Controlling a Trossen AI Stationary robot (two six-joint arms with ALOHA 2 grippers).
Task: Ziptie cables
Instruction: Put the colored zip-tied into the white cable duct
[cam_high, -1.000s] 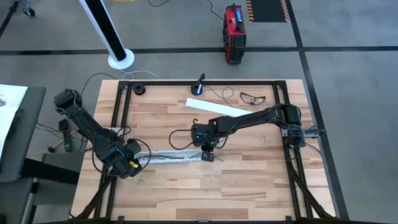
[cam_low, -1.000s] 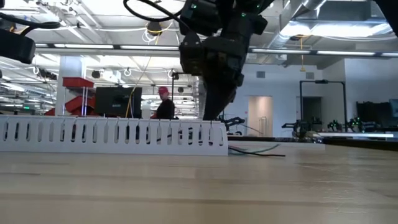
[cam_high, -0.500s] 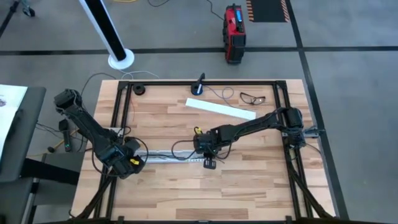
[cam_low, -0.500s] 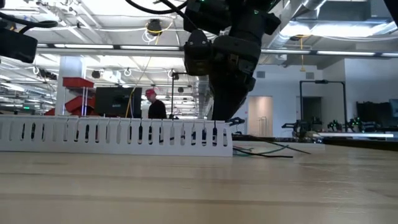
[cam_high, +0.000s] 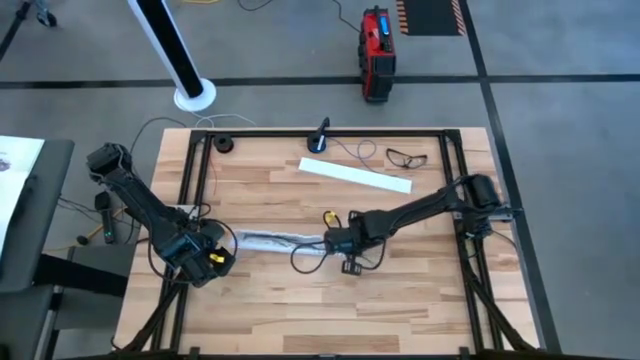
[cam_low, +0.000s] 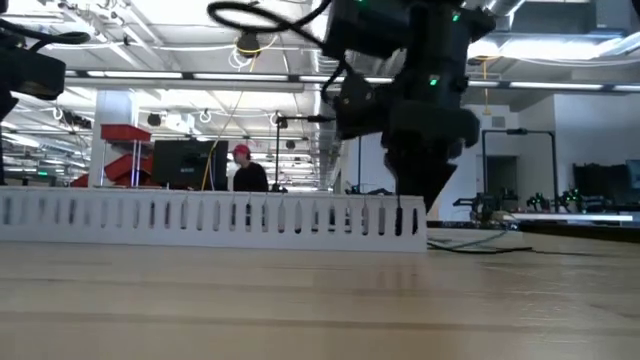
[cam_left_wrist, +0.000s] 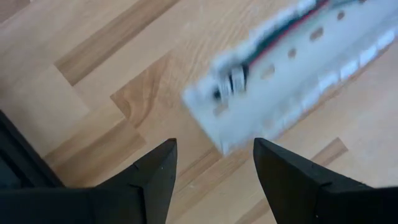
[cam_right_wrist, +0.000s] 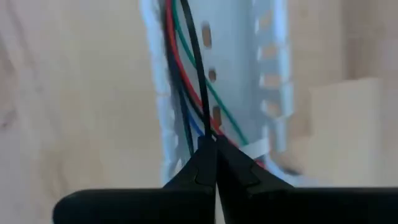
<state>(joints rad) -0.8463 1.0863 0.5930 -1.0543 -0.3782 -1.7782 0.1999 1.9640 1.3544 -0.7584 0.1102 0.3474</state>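
While the left claw (cam_high: 205, 255) hovers with fingers (cam_left_wrist: 155, 174) parted at the slotted white channel's (cam_high: 280, 240) end near the bench's (cam_high: 400, 290) left edge, the right claw (cam_high: 338, 243), pinched shut on the cables (cam_right_wrist: 186, 81) lying in that channel, has moved toward the bench's right edge since a second ago.
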